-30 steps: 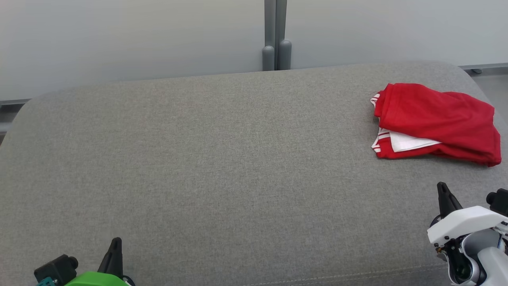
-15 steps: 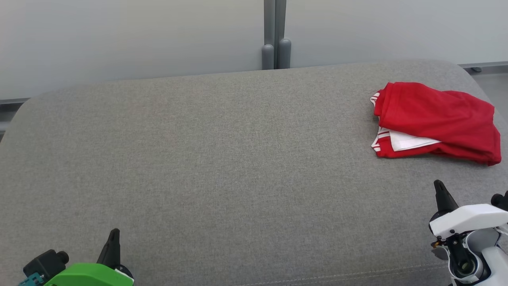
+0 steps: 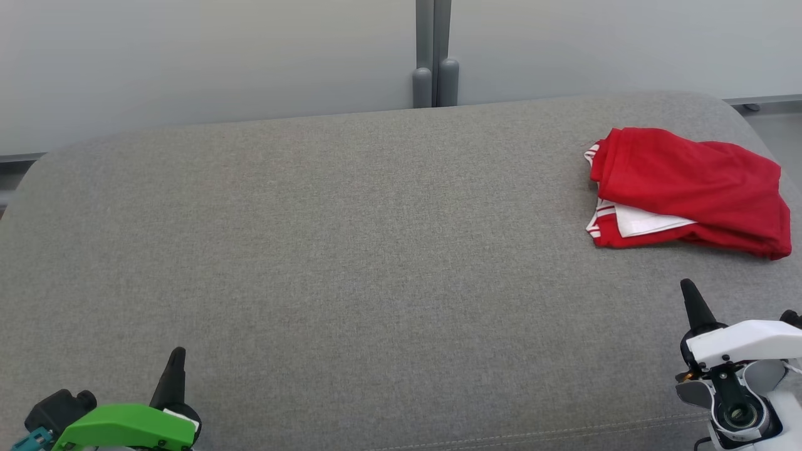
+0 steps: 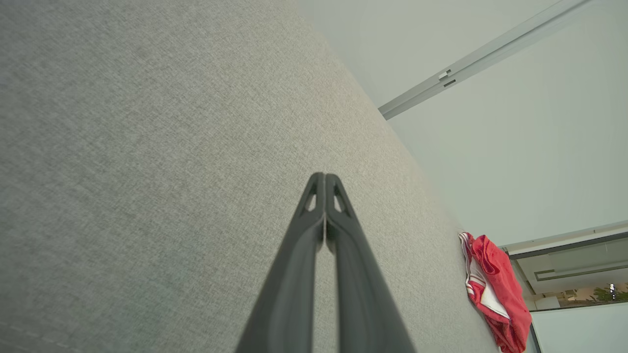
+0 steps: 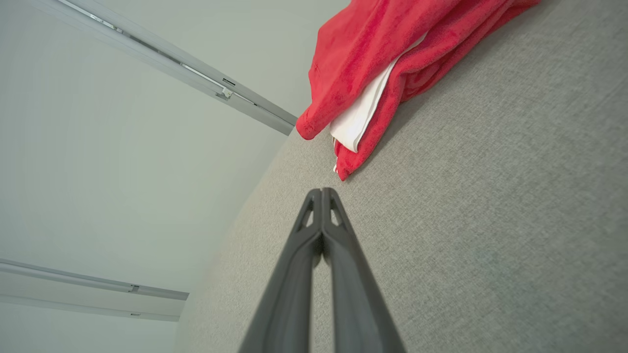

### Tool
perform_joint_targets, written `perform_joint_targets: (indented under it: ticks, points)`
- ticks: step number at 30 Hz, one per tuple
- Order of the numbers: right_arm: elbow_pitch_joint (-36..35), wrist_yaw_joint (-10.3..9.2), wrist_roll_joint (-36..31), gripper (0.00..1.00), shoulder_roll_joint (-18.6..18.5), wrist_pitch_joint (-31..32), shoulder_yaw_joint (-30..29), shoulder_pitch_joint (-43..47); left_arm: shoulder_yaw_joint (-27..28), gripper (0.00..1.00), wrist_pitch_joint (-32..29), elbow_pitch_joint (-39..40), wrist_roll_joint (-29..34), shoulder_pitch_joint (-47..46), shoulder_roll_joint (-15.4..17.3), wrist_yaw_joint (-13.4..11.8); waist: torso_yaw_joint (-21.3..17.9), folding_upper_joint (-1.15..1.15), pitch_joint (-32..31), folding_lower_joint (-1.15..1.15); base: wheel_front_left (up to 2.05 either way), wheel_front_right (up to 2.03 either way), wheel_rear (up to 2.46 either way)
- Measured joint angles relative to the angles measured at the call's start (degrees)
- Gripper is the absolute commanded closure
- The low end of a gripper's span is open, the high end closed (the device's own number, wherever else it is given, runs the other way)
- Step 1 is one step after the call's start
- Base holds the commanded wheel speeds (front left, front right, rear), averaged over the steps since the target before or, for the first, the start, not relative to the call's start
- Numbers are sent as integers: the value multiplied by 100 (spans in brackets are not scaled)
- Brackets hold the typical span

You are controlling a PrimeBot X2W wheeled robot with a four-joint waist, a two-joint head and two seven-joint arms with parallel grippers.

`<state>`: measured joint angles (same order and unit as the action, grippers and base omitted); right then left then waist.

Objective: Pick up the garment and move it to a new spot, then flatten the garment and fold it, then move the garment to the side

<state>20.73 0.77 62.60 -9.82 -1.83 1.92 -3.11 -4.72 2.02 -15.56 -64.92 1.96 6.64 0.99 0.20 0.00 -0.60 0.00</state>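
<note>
Change since a second ago: both arms shift a little; in the head view our left gripper [image 3: 178, 352] stands higher and its green housing sits further out, while our right gripper [image 3: 688, 287] edges slightly up. The garment [image 3: 689, 188] lies as it did.
Left gripper: fingers pressed together to the tip with nothing between them, hovering over bare grey cushion [image 3: 376, 250].
Right gripper: likewise pinched shut and holding nothing, with its tips pointing toward the garment.
Garment: red cloth with white striped trim, lying in a compact layered bundle. It is ahead of the right fingertips and a little to their outer side, near but not touching. From the left gripper it is well apart, far across toward the other arm.
Stage: the bundle sits at the cushion's right end with layers stacked and a white panel peeking out. We judge this fits either a finished fold set aside or a loose heap waiting to be picked up; the pictures do not settle which.
Handling: it looks light, soft and limp. We expect it to sag from any single pinch, and the layers to slide over each other and fall open.
Hold: the thick rolled edge facing the right fingertips, by the white trim, looks like the surest bite. A pinch there should gather all the layers, whereas the flat top would give up only its upper sheet.
Risk: closed fingers cannot take cloth, so they would have to part before any grasp.
</note>
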Motion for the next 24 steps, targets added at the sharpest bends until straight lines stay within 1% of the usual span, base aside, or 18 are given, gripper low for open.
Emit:
perform_joint_targets:
  ticks: [7, 15, 18, 24]
  points:
    - [-60, 105, 465, 100, 124, 146, -166, -3, 140, 100, -135, -8, -419, -87, -64, 60, -3, 0, 12, 0, 0, 0, 0]
    - [-132, 224, 991, 100, 266, 297, -352, -20, 313, 100, -269, -18, -957, -177, -145, 210, -7, 0, 26, 0, 0, 0, 0]
    - [-156, 227, 1136, 100, 293, 341, -394, -25, 350, 100, -304, -21, -1053, -202, -177, 216, -8, 0, 30, 0, 0, 0, 0]
    - [-203, 331, 1532, 100, 401, 457, -539, -31, 482, 100, -430, -29, -1416, -254, -224, 311, -11, 0, 40, 0, 0, 0, 0]
